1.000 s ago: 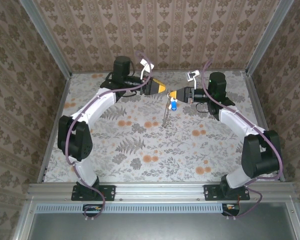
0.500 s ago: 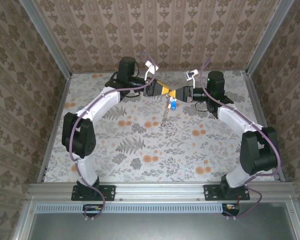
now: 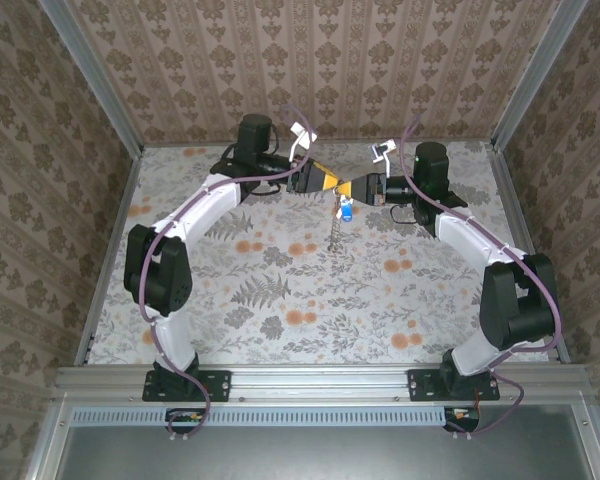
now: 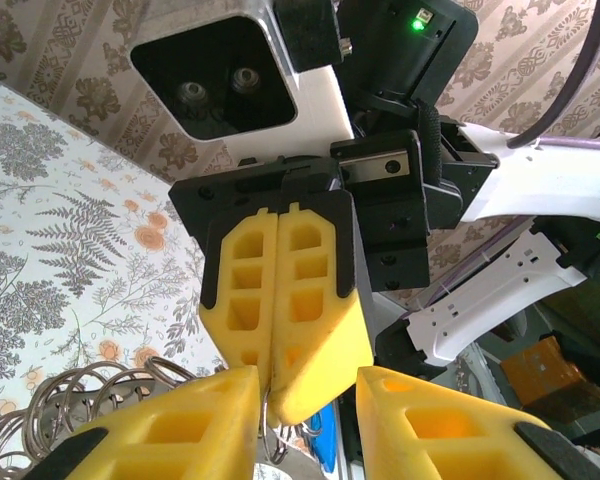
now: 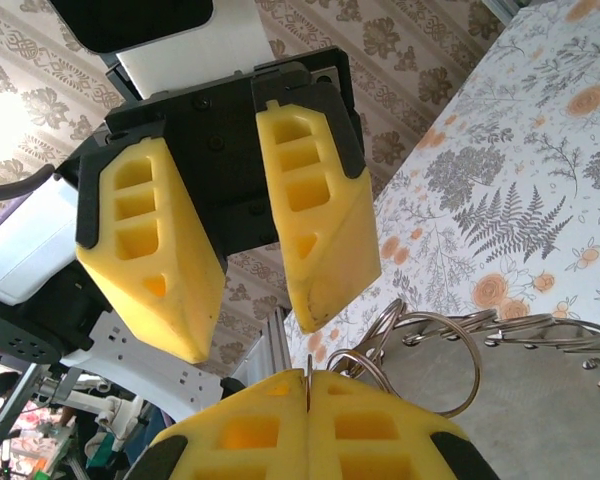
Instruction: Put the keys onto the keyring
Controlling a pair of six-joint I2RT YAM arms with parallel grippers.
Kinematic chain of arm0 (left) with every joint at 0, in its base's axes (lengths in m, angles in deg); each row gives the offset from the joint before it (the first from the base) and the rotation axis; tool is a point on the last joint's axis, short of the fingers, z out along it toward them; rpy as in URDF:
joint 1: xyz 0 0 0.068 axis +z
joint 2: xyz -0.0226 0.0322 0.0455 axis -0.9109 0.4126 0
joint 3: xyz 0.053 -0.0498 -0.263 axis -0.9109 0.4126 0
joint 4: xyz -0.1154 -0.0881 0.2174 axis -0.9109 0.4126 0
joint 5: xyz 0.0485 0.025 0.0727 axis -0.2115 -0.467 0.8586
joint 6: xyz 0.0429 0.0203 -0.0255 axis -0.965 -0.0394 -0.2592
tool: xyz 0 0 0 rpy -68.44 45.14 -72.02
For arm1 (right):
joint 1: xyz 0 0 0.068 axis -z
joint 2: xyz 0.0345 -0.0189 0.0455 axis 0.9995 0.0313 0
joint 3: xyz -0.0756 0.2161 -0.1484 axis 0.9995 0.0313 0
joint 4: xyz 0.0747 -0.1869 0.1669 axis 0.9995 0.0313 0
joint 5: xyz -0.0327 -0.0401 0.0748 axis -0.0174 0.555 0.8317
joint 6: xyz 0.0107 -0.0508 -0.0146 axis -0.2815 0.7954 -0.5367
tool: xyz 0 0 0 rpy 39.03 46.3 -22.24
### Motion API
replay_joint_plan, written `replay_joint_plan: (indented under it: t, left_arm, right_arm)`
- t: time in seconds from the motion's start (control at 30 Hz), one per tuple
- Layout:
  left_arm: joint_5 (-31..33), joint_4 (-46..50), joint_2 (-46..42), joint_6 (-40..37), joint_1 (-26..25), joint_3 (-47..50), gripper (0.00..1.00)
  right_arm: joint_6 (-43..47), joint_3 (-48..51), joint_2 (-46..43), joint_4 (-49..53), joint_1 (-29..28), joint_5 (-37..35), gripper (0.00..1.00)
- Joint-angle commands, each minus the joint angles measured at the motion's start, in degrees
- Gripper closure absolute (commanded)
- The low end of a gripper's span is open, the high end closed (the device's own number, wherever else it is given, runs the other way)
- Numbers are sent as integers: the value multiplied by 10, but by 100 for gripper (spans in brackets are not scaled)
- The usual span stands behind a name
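Note:
My right gripper [image 3: 349,186] is shut on the thin metal keyring [image 5: 308,366], held up above the back of the table. A flat metal plate with rings [image 3: 333,234] along its edge hangs down from it. The key [image 3: 347,210] with its blue head dangles just under the grippers and also peeks out below them in the left wrist view [image 4: 326,440]. My left gripper [image 3: 329,183] faces the right one tip to tip and stands open. Its yellow fingers [image 5: 323,230] straddle the right gripper's closed fingertips [image 4: 285,300]. The keyring wire [image 4: 266,425] shows between them.
The floral table [image 3: 280,290] is walled by patterned panels on three sides, with metal posts at the back corners. Both arms reach in from the near rail and meet close to the back wall. Purple cables loop over both wrists.
My left gripper has slid right until it meets the right gripper's tip, most of it in the first half second. The right gripper still pinches the ring, and the key and plate hang as before.

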Motion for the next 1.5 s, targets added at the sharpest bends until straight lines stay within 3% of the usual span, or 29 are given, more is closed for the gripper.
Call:
replay_joint_plan:
  t: [0.0,0.5,0.93,1.07,1.17,1.33,1.47]
  left_arm:
    - [-5,-4,4,-15,-4,11,68]
    - [-21,1,4,-27,-18,24,76]
    - [-58,5,-6,-45,-20,39,78]
    - [-74,24,-7,-64,-20,36,92]
    - [-88,42,-7,-80,-20,30,95]
    - [-95,91,-3,-117,-27,13,84]
    - [-87,104,0,-132,-38,5,100]
  right_arm:
    - [11,-21,-12,-6,2,10,100]
    - [13,-18,-18,-1,2,-1,100]
    - [13,-15,-13,-4,6,-8,100]
    - [13,-14,-12,-4,7,-5,100]
    - [13,-14,-11,-6,7,-3,100]
    - [12,-14,-10,-7,7,-4,100]
    - [6,-15,-8,-14,7,-6,100]
